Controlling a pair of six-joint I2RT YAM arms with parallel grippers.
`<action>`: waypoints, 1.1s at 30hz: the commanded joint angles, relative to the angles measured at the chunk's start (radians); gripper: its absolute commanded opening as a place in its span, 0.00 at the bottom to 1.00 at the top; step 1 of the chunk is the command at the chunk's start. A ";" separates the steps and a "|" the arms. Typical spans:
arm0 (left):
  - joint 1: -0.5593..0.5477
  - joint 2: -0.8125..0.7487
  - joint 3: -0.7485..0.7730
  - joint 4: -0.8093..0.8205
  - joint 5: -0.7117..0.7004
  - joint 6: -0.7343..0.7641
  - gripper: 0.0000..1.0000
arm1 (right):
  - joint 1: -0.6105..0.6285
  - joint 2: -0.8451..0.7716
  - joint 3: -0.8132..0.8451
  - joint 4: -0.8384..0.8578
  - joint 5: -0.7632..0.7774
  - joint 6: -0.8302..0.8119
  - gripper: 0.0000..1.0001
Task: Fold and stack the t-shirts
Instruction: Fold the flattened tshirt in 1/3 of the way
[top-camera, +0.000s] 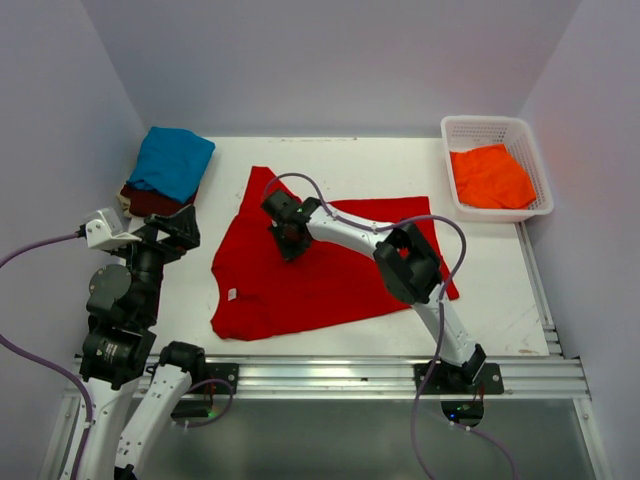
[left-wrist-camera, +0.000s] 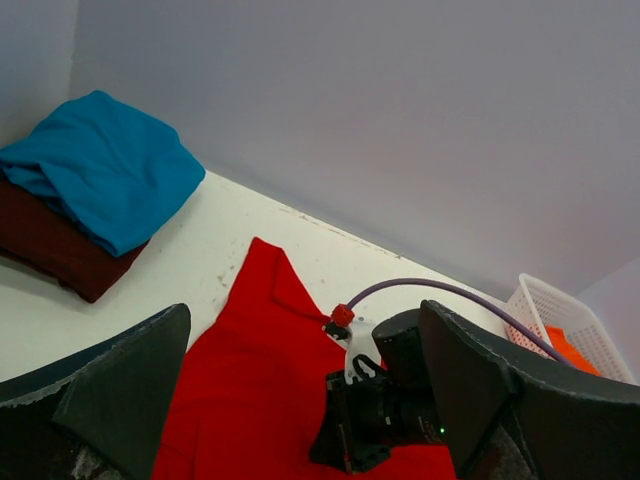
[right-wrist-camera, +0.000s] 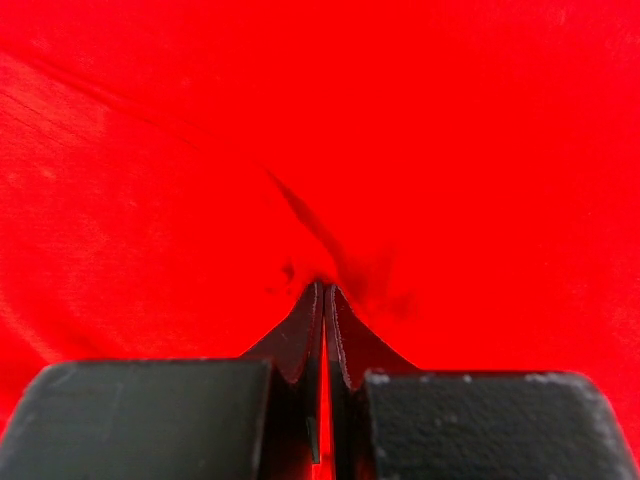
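Nearest the overhead camera, the left arm (top-camera: 125, 300) rises from the near left corner, its left gripper (top-camera: 188, 232) raised above the table's (top-camera: 490, 270) left edge with jaws spread wide and nothing between them; it points toward the middle of the table, just short of the cloth. Beyond it, a red t-shirt (top-camera: 320, 280) lies spread flat across the centre of the white table. Its long axis runs left to right, tilted so that the right end sits a little farther back than the left. One corner of cloth juts toward the far wall at the left, and a small white tag (top-camera: 232, 294) shows near the left edge. The right arm (top-camera: 405, 262) reaches from the near right across the shirt, its elbow covering part of the right half. The right gripper (right-wrist-camera: 323, 290) points down onto the shirt left of centre, jaws closed on a pinch of the red cloth, with creases running into the tips. A purple cable (top-camera: 297, 176) arcs above that wrist. At the far left corner, apart from the red shirt, a folded teal t-shirt (top-camera: 172, 160) sits on top of a folded maroon t-shirt (top-camera: 150, 203). At the far right corner a white lattice basket (top-camera: 480, 128) holds a crumpled orange t-shirt (top-camera: 490, 178).
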 joint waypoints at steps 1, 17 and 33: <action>0.005 0.007 0.036 0.000 0.009 0.032 1.00 | 0.001 -0.104 -0.063 0.051 0.010 0.017 0.00; 0.005 0.022 0.033 0.013 0.028 0.024 1.00 | 0.001 -0.248 -0.238 0.150 0.100 0.015 0.00; 0.005 0.039 0.033 0.014 0.031 0.029 1.00 | 0.001 -0.242 -0.263 0.127 0.227 0.043 0.00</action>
